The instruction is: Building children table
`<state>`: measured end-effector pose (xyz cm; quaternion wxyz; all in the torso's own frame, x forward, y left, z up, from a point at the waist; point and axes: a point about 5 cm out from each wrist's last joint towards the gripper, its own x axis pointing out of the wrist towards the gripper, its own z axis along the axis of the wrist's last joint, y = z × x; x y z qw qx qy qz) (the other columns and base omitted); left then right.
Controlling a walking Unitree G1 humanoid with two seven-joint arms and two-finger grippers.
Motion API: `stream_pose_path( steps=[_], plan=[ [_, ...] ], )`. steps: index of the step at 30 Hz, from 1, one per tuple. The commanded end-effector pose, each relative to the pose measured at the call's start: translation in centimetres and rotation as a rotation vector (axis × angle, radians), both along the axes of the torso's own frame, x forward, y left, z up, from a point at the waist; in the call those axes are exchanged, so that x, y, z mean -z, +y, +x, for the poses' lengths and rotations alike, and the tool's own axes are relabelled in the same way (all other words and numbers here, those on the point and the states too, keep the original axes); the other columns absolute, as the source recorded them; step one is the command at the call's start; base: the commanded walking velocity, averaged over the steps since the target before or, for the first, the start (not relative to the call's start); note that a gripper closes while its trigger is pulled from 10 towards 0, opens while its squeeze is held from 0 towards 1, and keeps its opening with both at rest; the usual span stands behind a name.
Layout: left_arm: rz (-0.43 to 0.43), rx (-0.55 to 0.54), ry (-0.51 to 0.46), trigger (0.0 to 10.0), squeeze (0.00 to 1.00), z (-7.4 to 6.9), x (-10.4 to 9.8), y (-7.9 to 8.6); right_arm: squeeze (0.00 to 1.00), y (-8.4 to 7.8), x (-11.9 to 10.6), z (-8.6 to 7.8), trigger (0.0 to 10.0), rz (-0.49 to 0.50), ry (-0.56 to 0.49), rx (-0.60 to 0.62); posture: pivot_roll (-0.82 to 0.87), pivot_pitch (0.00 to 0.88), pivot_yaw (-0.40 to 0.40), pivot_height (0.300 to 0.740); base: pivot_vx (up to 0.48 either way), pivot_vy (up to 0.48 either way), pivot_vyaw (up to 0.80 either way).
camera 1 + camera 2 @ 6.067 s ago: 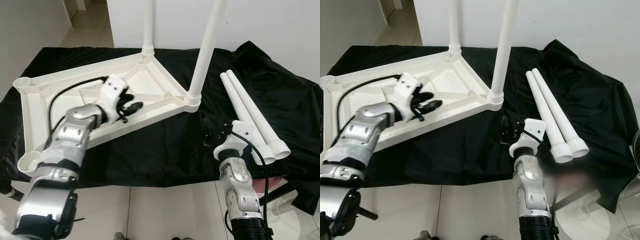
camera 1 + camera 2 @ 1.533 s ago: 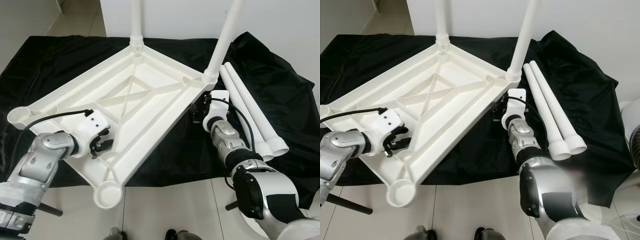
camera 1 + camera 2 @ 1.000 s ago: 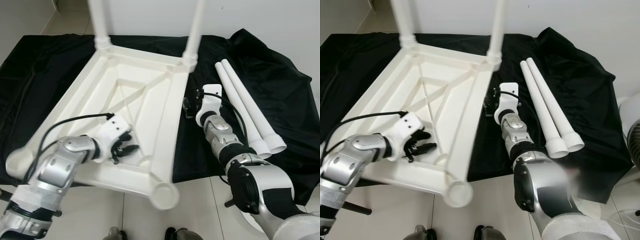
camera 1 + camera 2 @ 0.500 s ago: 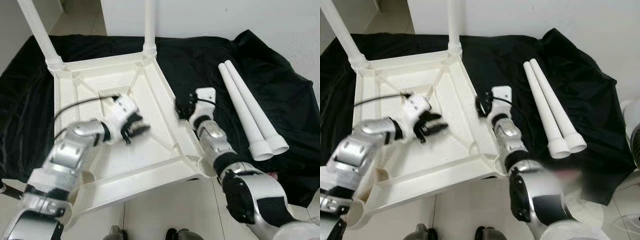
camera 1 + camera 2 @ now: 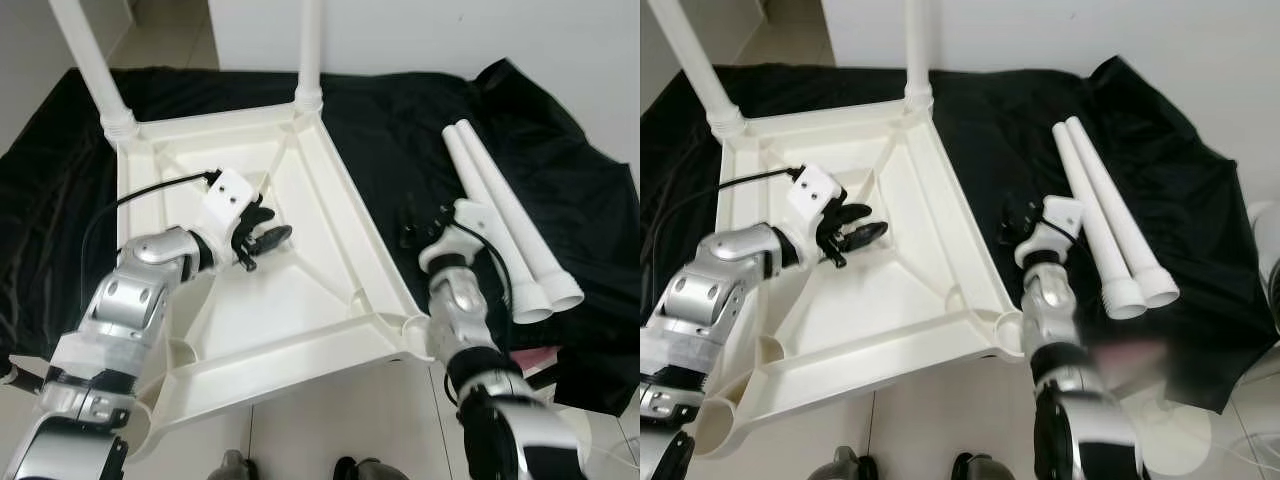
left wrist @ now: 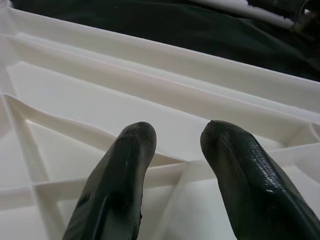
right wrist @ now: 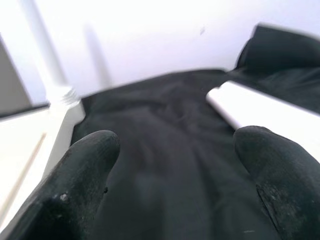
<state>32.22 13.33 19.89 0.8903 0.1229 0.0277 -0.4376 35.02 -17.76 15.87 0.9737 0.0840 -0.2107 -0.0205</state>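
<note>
The white tabletop [image 5: 330,255] lies upside down on black cloth, ribs facing up. Two white legs stand in its far corners, one on the left [image 5: 92,62] and one on the right [image 5: 310,50]. The near right corner socket [image 5: 418,328] holds no leg. Two loose legs [image 5: 500,215] lie side by side on the cloth at the right. My left gripper [image 5: 262,237] hovers open over the inner ribs, nothing between its fingers [image 6: 125,170]. My right gripper [image 5: 415,232] is open above the cloth, between the tabletop's right edge and the loose legs [image 7: 250,107].
The black cloth [image 5: 400,130] covers the work table, and the tabletop's near edge [image 5: 270,385] hangs past its front. White floor tiles [image 5: 300,440] lie below and a white wall stands behind. A pink object [image 5: 540,355] sits low at the right.
Over the last seconds the tabletop was swung round, so its legged corners are far from me. My right gripper left the tabletop's edge and moved right over the cloth.
</note>
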Motion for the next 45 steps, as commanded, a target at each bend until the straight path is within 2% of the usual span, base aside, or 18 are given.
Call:
stream_pose_path(
  steps=[1,3,7,10,12,15,17,21,23,25,29,31,32,34,36,41,45],
  plan=[
    [0.017,0.176,0.047,10.0,0.0,-1.4,0.3,-0.4,0.0,-0.3,-1.0,-0.5,10.0,0.026,-0.064,0.003,0.0,0.116,0.005,0.74,0.0,0.0,0.0],
    [0.029,0.259,0.089,10.0,0.0,-2.4,0.8,-0.6,0.0,-0.6,-1.7,-1.1,10.0,0.051,-0.1,-0.003,0.0,0.112,0.005,0.74,0.0,0.0,0.0],
    [0.054,0.31,0.123,10.0,0.0,-3.1,1.4,-0.6,0.0,-0.7,-2.2,-1.6,10.0,0.056,-0.122,-0.015,-0.01,0.105,0.007,0.74,0.0,0.0,0.0],
    [0.084,0.323,0.143,10.0,0.0,-3.4,1.9,-0.5,0.0,-0.8,-2.5,-1.9,10.0,0.043,-0.129,-0.025,-0.01,0.103,0.012,0.74,0.0,0.0,0.0],
    [0.166,0.32,0.168,10.0,0.0,-3.4,3.0,-0.2,0.0,-1.4,-3.0,-2.7,10.0,0.027,-0.142,-0.03,-0.02,0.1,0.02,0.74,0.0,0.0,0.0],
    [0.216,0.302,0.167,10.0,0.0,-3.1,3.6,0.0,0.0,-1.8,-3.3,-3.1,10.0,0.024,-0.148,-0.031,-0.03,0.098,0.024,0.74,0.0,0.0,0.0],
    [0.297,0.24,0.172,10.0,0.0,-2.3,4.7,0.4,0.0,-2.4,-4.0,-3.7,10.0,0.03,-0.16,-0.03,-0.04,0.099,0.032,0.74,0.0,0.0,0.0],
    [0.32,0.217,0.168,10.0,0.0,-2.0,5.0,0.6,0.0,-2.5,-4.3,-3.9,10.0,0.033,-0.161,-0.033,-0.04,0.099,0.036,0.74,0.0,0.0,0.0],
    [0.336,0.078,0.164,10.0,0.0,-0.2,5.3,1.0,0.0,-2.6,-4.6,-4.3,10.0,0.038,-0.161,-0.032,-0.05,0.099,0.042,0.74,0.0,0.0,0.0],
    [0.329,-0.018,0.14,10.0,0.0,1.1,5.1,1.2,0.0,-2.8,-4.6,-4.7,10.0,0.045,-0.154,-0.024,-0.05,0.1,0.042,0.74,0.0,0.0,0.0],
    [0.314,-0.072,0.109,10.0,0.0,2.0,4.8,1.3,0.0,-3.1,-4.3,-4.9,10.0,0.045,-0.13,-0.004,-0.05,0.102,0.041,0.74,0.0,0.0,0.0],
    [0.287,-0.162,0.075,10.0,0.0,3.3,4.2,1.4,0.0,-3.4,-3.9,-5.0,10.0,0.035,-0.093,0.018,-0.05,0.101,0.039,0.74,0.0,0.0,0.0],
    [0.287,-0.162,0.075,10.0,0.0,3.3,4.2,1.4,0.0,-3.4,-3.9,-5.0,10.0,0.035,-0.093,0.018,-0.05,0.101,0.039,0.74,0.0,0.0,0.0],
    [0.259,-0.233,0.06,10.0,0.0,4.5,3.6,1.5,0.0,-3.7,-3.0,-4.6,10.0,-0.008,-0.001,0.063,-0.05,0.104,0.041,0.74,0.0,0.0,0.0],
    [0.253,-0.268,0.039,10.0,0.0,5.3,3.2,1.4,0.0,-3.9,-2.5,-4.3,10.0,-0.028,0.045,0.086,-0.04,0.107,0.04,0.74,0.0,0.0,0.0],
    [0.248,-0.327,-0.002,10.0,0.0,6.3,2.4,1.5,0.0,-3.4,-2.6,-4.3,10.0,-0.007,0.053,0.07,-0.05,0.111,0.04,0.74,0.0,0.0,0.0],
    [0.229,-0.351,-0.004,10.0,0.0,6.6,2.1,1.6,0.0,-3.3,-2.6,-4.4,10.0,-0.005,0.055,0.068,-0.04,0.113,0.039,0.74,0.0,0.0,0.0]
  ],
)
